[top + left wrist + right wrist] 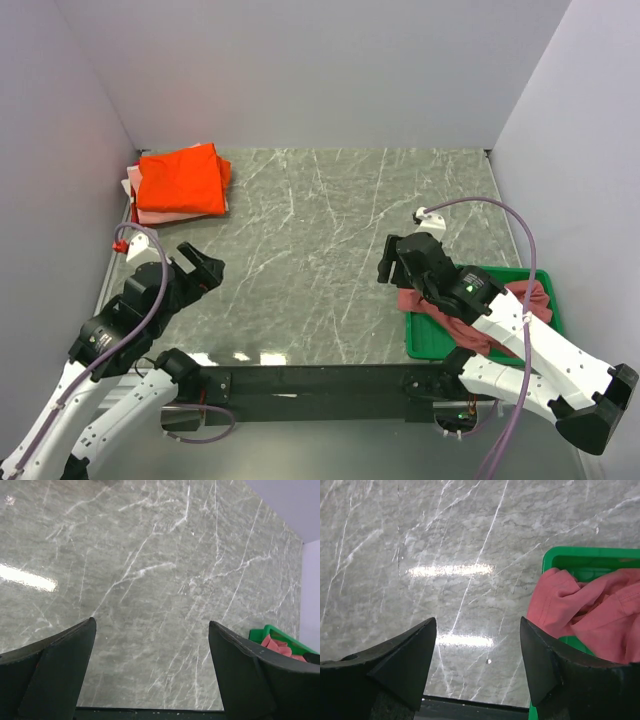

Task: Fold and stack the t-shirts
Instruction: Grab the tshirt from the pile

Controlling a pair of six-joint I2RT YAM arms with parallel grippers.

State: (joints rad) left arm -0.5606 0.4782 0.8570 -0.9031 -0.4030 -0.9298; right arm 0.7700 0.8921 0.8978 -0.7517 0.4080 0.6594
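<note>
At the far left corner of the tabletop (320, 220) you have a folded stack against the wall: the orange t-shirt (182, 178) lies on top, and the edges of pale pink and white t-shirts (140, 208) peek out under it on the left side.

Nearer to you on the left, your left end effector (203, 264) hangs over bare marble, well apart from that stack. Its fingers (55, 665) are spread wide, and the wrist view shows nothing but tabletop between them.

The middle of the tabletop shows only grey marble with white veins.

Moving right, your right end effector (396, 262) sits above the tabletop just beside the left edge of the green tray (548, 290). Its fingers (400, 665) are also spread wide, with nothing held; the wrist view shows marble in the gap.

The brick-red t-shirt (592, 615) lies crumpled in the green tray at the near right, one fold spilling over the tray's left rim toward the tabletop. Your right arm crosses over part of it in the top view, so you cannot see all of the cloth.
</note>
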